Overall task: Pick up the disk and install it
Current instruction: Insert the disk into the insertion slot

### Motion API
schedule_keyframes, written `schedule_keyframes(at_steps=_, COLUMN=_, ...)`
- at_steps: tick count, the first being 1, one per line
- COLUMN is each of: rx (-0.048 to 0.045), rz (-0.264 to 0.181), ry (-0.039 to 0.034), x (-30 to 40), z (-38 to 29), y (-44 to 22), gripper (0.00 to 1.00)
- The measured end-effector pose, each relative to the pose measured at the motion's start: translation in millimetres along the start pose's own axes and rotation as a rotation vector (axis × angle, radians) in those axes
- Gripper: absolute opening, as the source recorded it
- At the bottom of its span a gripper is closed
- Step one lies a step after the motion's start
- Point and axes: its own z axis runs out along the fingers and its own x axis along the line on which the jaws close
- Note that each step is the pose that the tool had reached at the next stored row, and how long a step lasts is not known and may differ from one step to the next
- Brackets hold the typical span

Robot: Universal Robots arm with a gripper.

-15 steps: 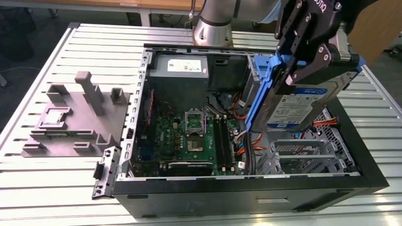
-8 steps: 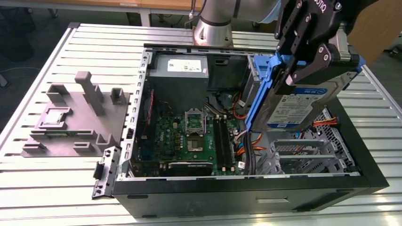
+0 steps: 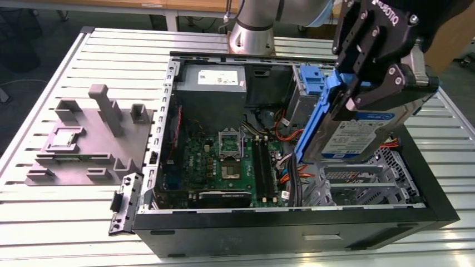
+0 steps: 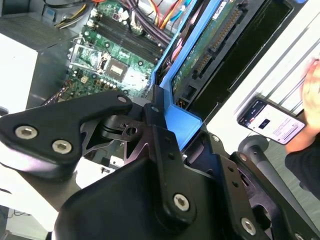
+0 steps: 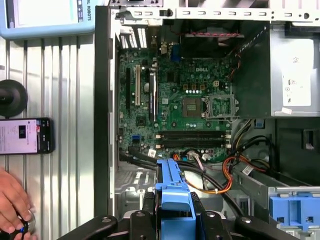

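The disk (image 3: 355, 132) is held in the claw (image 3: 355, 94), whose fingers are closed narrowly on the upper end of its blue carrier (image 3: 317, 119). In both wrist views the carrier's end sits clamped between the fingers (image 5: 175, 200).

Position: the disk hangs directly beneath the claw, over the metal drive bay (image 3: 364, 179) of the open computer case (image 3: 297, 229). Whether its lower edge touches the bay cannot be determined.

Orientation: the disk stands on end, steeply tilted. Its long axis runs from the claw down toward the bay. In the exterior view the labelled face shows. In the second wrist view the circuit-board face (image 4: 210, 45) shows, with a connector strip on it, away from the claw.

Assessment: gripping one short end leaves the far end free, which would suit feeding it into the bay. The tilt appears to keep it clear of the cables below.

Surroundings, outward from the claw: a fixed blue bracket (image 3: 312, 78) lies just beside the claw. The motherboard (image 3: 222, 161) lies below and to one side, toward the exterior view's left. A grey holder block (image 3: 85, 139) stands well apart, outside the case. In the first wrist view, a phone (image 5: 25, 136) and a person's hand (image 5: 12, 200) rest on the slatted table (image 5: 70, 150), well away from the claw.
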Motion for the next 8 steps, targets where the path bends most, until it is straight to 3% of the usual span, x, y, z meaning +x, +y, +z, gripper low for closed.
schedule_keyframes(at_steps=8, rx=-0.0001, rz=0.000, ry=0.0002, x=0.8, z=0.8, y=-23.5, gripper=0.37)
